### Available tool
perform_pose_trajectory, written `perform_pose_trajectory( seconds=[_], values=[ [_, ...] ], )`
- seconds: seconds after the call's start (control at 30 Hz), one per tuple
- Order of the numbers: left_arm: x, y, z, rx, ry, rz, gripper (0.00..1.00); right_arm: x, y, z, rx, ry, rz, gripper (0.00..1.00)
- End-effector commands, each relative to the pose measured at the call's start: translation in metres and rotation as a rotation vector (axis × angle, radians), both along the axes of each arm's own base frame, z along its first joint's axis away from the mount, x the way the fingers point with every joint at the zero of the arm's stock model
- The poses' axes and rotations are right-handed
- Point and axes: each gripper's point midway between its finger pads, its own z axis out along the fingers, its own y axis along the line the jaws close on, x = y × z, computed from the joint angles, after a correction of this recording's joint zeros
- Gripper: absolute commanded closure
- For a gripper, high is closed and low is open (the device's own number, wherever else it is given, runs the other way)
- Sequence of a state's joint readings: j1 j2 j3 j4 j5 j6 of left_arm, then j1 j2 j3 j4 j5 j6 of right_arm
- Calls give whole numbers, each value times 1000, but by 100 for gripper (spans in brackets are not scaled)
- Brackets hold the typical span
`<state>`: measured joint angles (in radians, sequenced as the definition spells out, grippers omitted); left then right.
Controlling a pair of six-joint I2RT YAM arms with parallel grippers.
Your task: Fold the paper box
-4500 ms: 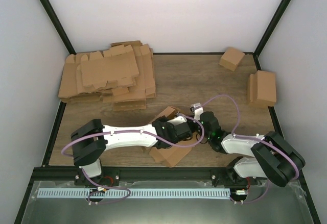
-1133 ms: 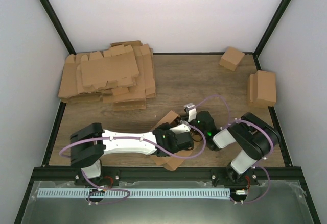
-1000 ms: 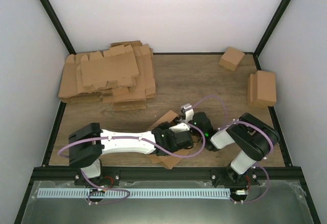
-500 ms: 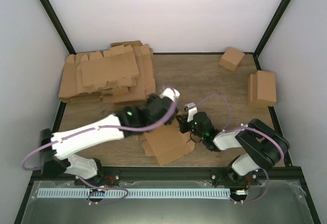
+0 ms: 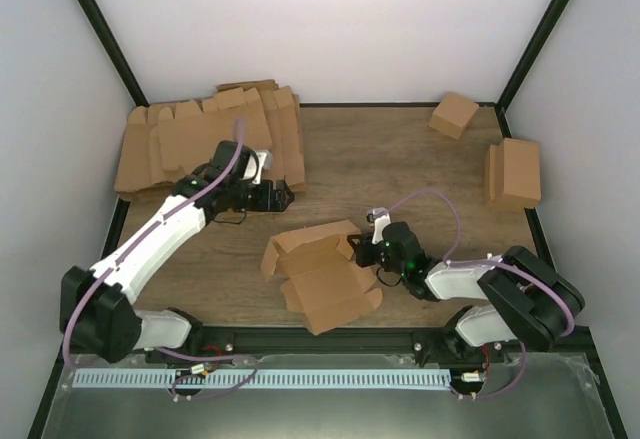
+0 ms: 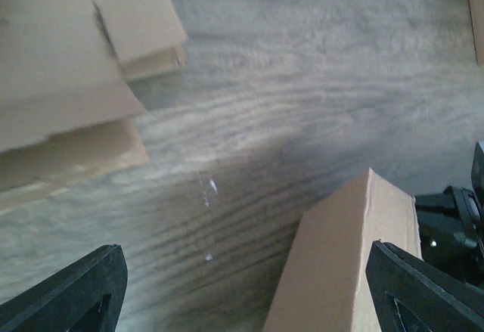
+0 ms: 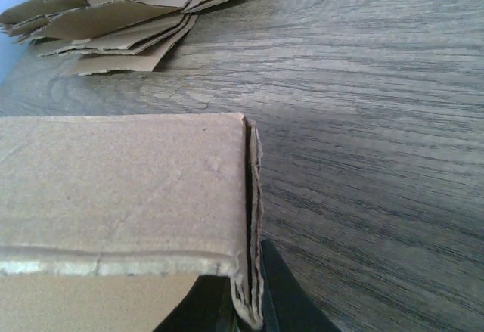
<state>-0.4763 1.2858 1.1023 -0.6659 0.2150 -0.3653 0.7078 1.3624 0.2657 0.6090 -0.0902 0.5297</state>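
The paper box (image 5: 322, 277) lies partly folded near the table's front edge, with some walls raised and flaps spread. My right gripper (image 5: 363, 251) is shut on the box's right wall; in the right wrist view the doubled cardboard edge (image 7: 249, 218) is pinched between its fingers (image 7: 281, 294). My left gripper (image 5: 276, 196) is open and holds nothing. It hangs over bare table beside the pile, apart from the box. In the left wrist view its fingertips (image 6: 76, 290) stand wide apart, with a box wall (image 6: 340, 264) at the lower right.
A pile of flat brown blanks (image 5: 210, 149) fills the back left, also seen as the pile (image 6: 60, 82) and the pile (image 7: 128, 14). A small cube-like box (image 5: 453, 114) sits at the back right. A folded box (image 5: 514, 172) stands by the right wall.
My left gripper opened, let go of the paper box and swung up and back-left to the pile. The box now lies uncovered. My right gripper stays shut on the box wall.
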Motion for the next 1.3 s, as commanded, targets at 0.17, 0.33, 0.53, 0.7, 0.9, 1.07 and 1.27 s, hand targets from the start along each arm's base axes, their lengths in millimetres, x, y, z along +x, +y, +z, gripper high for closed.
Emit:
perform_pose_trajectory(
  seconds=[0.17,0.33,0.53,0.7,0.9,1.07,1.27],
  values=[
    [-13,-46,-32,-202,133,-203,11,-12,5,-14,5,67,59,98],
    [-18,-56,-56,-246,204,-247,12,-16,12,-21,4,93,101,97],
    [-21,-65,-69,-282,248,-270,12,-12,16,-31,-2,115,103,88],
    [-22,-65,-90,-272,307,-249,13,-2,17,-32,-6,97,71,78],
    [-26,-66,-98,-306,348,-224,15,6,21,-22,33,54,53,79],
    [-30,-67,-102,-330,370,-216,16,14,17,-4,62,-9,12,79],
    [-35,-67,-103,-358,387,-209,15,21,21,3,70,-22,7,79]
  ],
)
